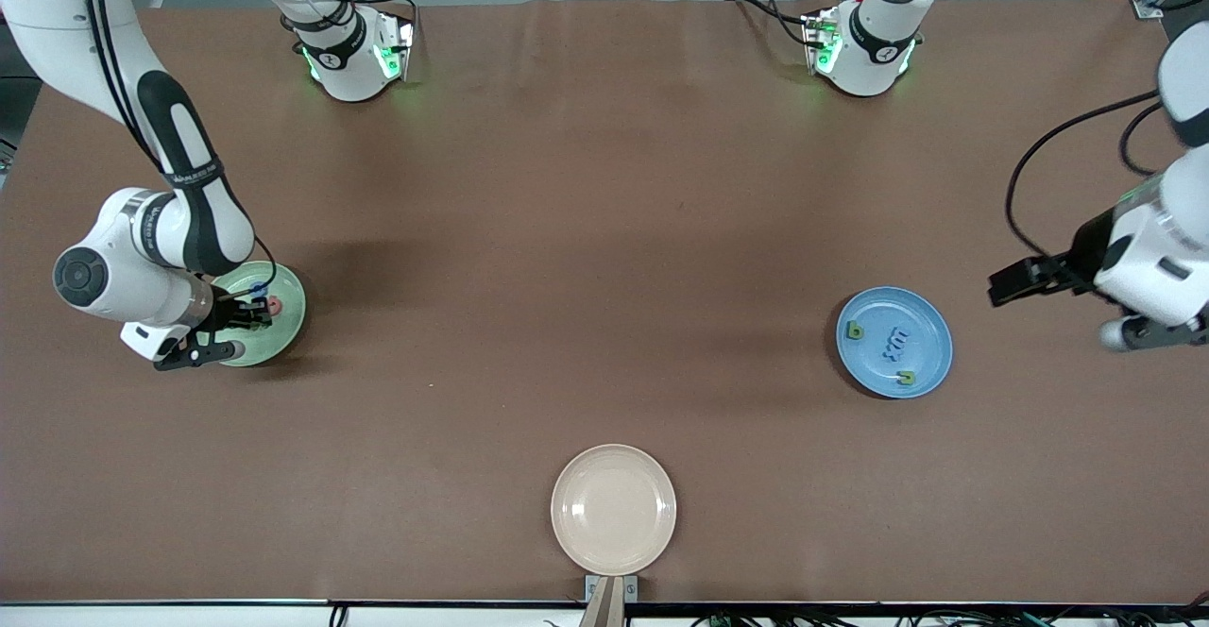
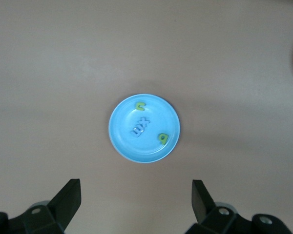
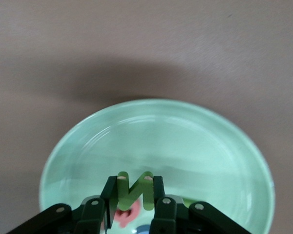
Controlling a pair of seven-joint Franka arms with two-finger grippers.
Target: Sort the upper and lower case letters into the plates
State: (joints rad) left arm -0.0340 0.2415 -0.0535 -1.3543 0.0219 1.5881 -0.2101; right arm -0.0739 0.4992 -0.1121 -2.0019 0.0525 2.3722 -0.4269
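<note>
At the front view's left edge, our right gripper pinches a green letter N over the mint plate; released high, it may bounce off. Our left gripper moves wide open and empty beside the blue plate at right.

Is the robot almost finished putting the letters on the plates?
Nearly. The blue plate already holds four letters, and the cream plate holds none. The right end effector grips a green N over the mint plate, where a red letter already lies. That N still needs dropping. The left end effector moves open, high over the blue plate.
</note>
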